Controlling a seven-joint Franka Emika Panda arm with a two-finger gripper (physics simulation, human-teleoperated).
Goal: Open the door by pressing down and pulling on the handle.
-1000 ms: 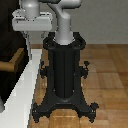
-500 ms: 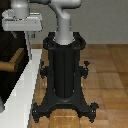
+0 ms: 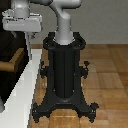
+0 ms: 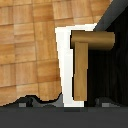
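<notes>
We report from the wrist outward. In the wrist view the handle fills the middle of the frame: a tan lever bar joined to a short stub that runs into the door, the dark panel beside a white frame. Beyond both lies the wooden floor. The dark blurred band along the edge of that view may be the hand's own parts, but we cannot tell whether the fingers are spread or pressed together, and nothing is seen pinched between them.

In the exterior view the hand hangs above the handle, which shows at the exterior view's left against the dark door. A thin finger points down near the white frame; we see no contact with the lever. Nearer the camera stands the black pedestal.

We judge the approach step to be in hand: the hand is lined up over the lever, and pressing is not yet begun. The next move calls for a descent onto the bar, away from its pivot, then a downward push followed by a pull.
</notes>
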